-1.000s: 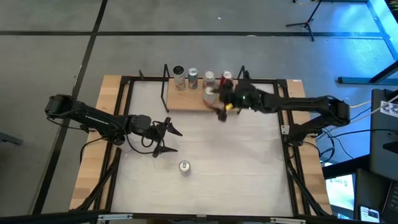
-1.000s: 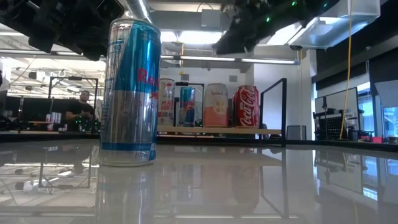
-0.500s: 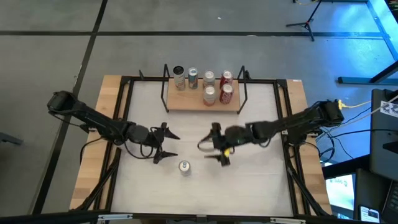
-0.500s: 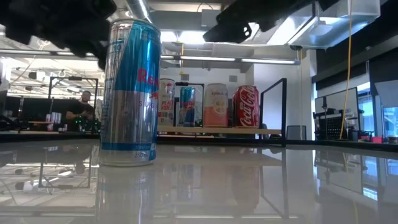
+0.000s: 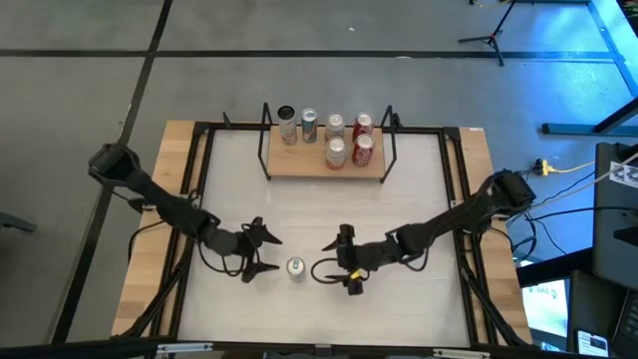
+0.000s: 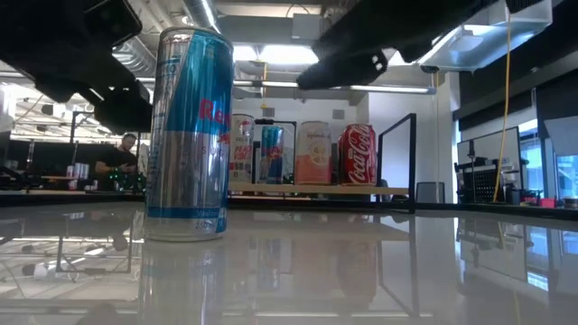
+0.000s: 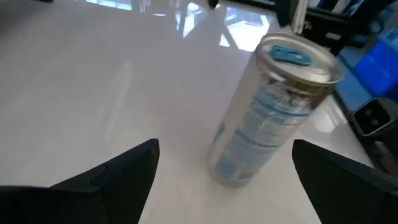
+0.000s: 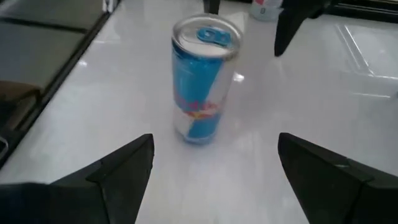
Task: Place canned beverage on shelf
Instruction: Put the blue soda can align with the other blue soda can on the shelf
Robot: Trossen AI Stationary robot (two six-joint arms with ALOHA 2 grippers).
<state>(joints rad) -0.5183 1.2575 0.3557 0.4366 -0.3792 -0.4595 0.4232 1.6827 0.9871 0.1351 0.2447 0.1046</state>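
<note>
Your table (image 5: 419,199) carries the shelf (image 5: 299,166) at twelve o'clock, six cans already on it. The blue-and-silver can (image 5: 295,266) stands upright near six o'clock, well apart from the shelf. The right gripper (image 5: 338,261) sits at the can's three o'clock, the left gripper (image 5: 261,253) at its nine; both have fingers spread wide, holding and touching nothing. Commit one arm only, probably the right. Centre the can between the fingers (image 8: 118,165), grip mid-body, and lift straight so it stays upright.
</note>
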